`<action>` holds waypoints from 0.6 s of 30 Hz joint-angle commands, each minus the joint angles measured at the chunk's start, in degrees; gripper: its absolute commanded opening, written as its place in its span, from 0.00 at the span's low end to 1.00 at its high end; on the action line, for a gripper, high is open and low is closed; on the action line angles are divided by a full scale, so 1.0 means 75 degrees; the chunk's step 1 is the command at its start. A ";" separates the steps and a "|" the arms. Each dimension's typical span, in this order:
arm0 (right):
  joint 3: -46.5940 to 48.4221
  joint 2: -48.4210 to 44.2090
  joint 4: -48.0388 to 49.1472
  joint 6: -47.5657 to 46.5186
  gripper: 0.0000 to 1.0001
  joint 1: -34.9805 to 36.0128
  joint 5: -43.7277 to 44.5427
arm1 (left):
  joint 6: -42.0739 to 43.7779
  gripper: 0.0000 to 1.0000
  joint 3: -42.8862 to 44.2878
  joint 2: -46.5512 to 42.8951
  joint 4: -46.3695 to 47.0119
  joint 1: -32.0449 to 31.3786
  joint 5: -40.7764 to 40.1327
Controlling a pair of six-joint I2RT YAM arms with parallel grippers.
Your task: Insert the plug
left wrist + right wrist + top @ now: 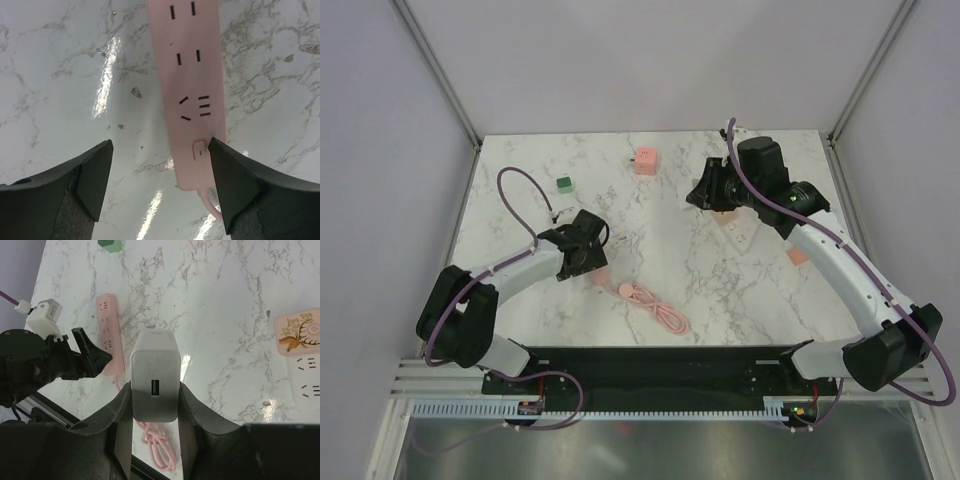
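- In the lower centre of the right wrist view, we are seeing the right gripper [155, 390] clamped on the white plug [154, 360], its pads on the two flat sides.
- We are judging the plug light, rigid and smooth-shelled, so it could be twisting under a push. Those broad sides are looking like the best hold.
- At the centre of the left wrist view, the left gripper [160, 145] is hanging with jaws apart over the switch end of the pink power strip [190, 75], which is lying flat on the table [60, 75].
- We are reckoning the strip light and prone to sliding, so bracing its long edges is making sense.
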 commanded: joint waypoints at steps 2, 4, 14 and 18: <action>-0.0096 -0.0322 0.0380 -0.0177 0.00 0.0026 0.0165 | 0.0085 0.81 0.0454 0.0633 0.0503 -0.0081 0.0024; -0.0132 -0.0322 0.0404 -0.0166 0.00 0.0026 0.0165 | 0.0273 0.78 0.0571 0.0937 0.0597 -0.0151 -0.0023; -0.0261 -0.0345 0.0392 -0.0131 0.00 0.0026 0.0200 | 0.0660 0.65 0.0876 0.1758 0.0551 -0.0515 -0.0152; -0.0284 -0.0345 0.0392 -0.0177 0.00 0.0026 0.0235 | 0.0928 0.50 0.0841 0.1771 0.0538 -0.0620 -0.0164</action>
